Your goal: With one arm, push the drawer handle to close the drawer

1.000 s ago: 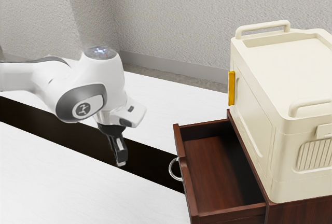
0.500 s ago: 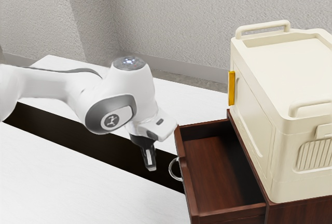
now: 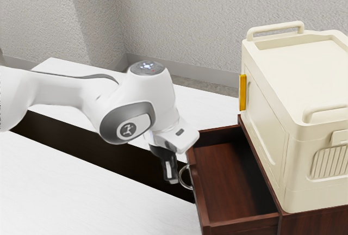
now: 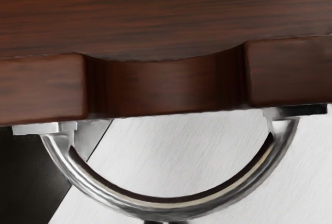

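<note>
Claw [image 3: 172,179]: looks closed, nothing held, its tip just beside the handle [image 4: 171,212]; contact I cannot confirm.
Drawer [image 3: 199,194]: stands open, the curved handle on its front.
Push: I should press near the curve's middle, straight toward the cabinet [image 3: 312,222], slowly, so the tip does not slip off.

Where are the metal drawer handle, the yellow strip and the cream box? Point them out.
Metal drawer handle [image 4: 166,211]: wrist view, middle of its curved bar.
Yellow strip [image 3: 242,92]: exterior view, middle of its face.
Cream box [image 3: 310,66]: exterior view, its top.
</note>
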